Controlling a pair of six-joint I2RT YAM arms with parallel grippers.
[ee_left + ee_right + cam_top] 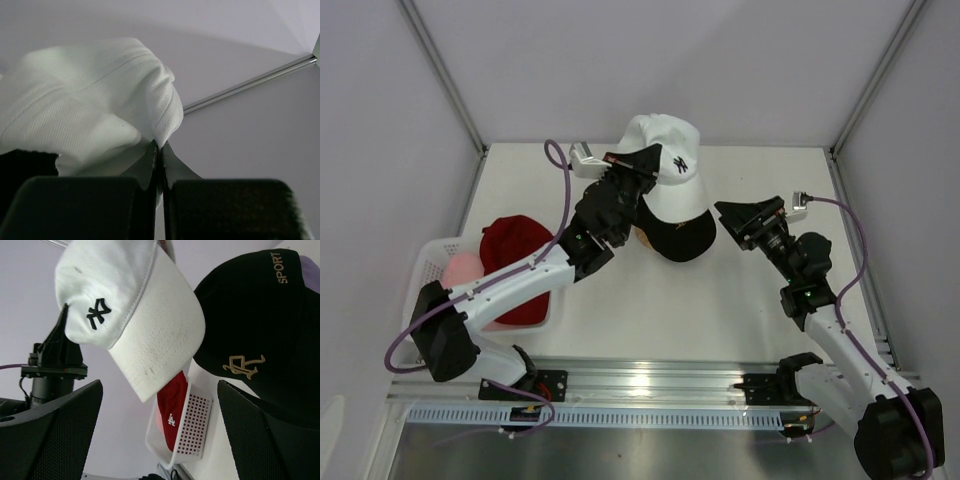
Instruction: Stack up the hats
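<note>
Black cap (250,315): SPORT; white cap (125,300): NY

**Robotics lab test cell**

Type: enclosed bench cell in a laboratory setting.
Enclosure: plain pale wall panels (670,60) on three sides, joined by bare aluminium struts (442,75).
Work surface: white table (740,300).
Fittings: extruded aluminium rail (650,382) along the near edge, carrying the left arm (510,280) and right arm (840,340); slotted cable duct (620,415) in front of it; exposed purple cables (566,205) running along the arms.
</note>
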